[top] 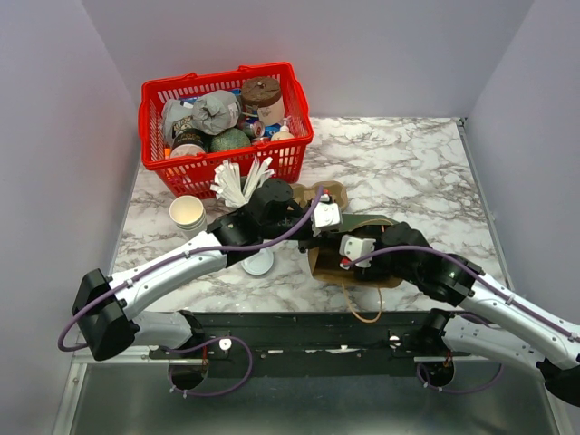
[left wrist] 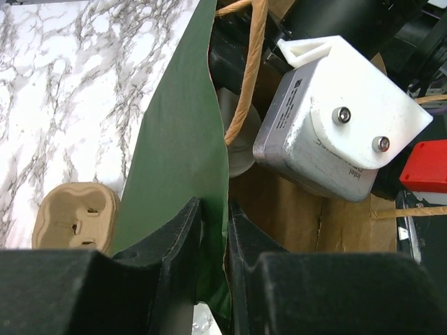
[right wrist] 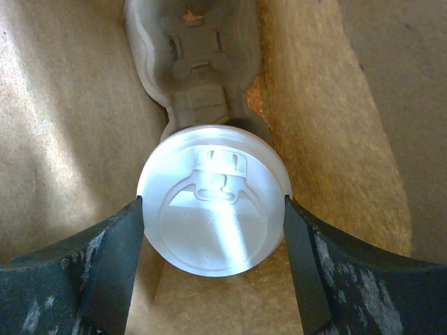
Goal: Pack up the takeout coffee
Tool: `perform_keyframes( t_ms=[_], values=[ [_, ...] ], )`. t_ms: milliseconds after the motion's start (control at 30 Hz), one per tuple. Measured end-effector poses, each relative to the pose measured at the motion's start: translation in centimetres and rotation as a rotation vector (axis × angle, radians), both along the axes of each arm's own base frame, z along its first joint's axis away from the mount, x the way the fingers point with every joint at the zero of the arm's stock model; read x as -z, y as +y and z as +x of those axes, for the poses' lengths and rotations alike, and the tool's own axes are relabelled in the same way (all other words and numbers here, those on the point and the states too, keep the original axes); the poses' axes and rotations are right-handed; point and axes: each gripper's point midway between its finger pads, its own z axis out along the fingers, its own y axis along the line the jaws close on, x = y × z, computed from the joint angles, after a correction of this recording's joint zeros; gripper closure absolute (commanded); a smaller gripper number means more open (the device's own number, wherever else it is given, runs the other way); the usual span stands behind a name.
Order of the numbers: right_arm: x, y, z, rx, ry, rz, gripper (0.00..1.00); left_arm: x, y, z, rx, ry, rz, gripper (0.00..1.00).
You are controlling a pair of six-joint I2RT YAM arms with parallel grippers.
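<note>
- Looking down from above, we see the left gripper point(top: 313, 243) at the mouth of the bag point(top: 391, 281) and the right gripper point(top: 328, 263) reaching inside. The coffee is hidden from this view. A red basket point(top: 149, 113) stands behind.
- At the left wrist, our gripper point(left wrist: 213, 209) is clenched on the bag's green wall point(left wrist: 174, 139). A carrier point(left wrist: 75, 216) lies on the table point(left wrist: 56, 84) beside it.
- At the right wrist, our gripper point(right wrist: 213, 209) grasps the coffee point(right wrist: 209, 241) by its lid point(right wrist: 216, 174), with a finger point(right wrist: 119, 251) against each side, between the bag's brown walls.
</note>
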Motion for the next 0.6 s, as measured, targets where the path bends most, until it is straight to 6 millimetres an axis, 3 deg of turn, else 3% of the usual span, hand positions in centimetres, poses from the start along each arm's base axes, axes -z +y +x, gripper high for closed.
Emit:
perform_keyframes(
  t_ms=[67,167,267,600],
  values=[
    [0.1,0.0,0.0,-0.001,0.001,-0.004,0.99,0.0,0.0,0.0,0.0,0.001,0.001,0.83],
    [0.0,-0.1,0.1,0.003,-0.002,-0.006,0.99,0.0,-0.1,0.1,-0.001,0.006,0.002,0.86],
    [0.0,-0.2,0.2,0.009,-0.008,-0.01,1.0,-0.1,-0.2,0.3,-0.003,0.005,0.001,0.96],
    [0.7,-1.0,0.4,0.026,-0.027,0.0,1.0,0.2,-0.4,0.1,0.014,0.015,0.004,0.99]
  ],
)
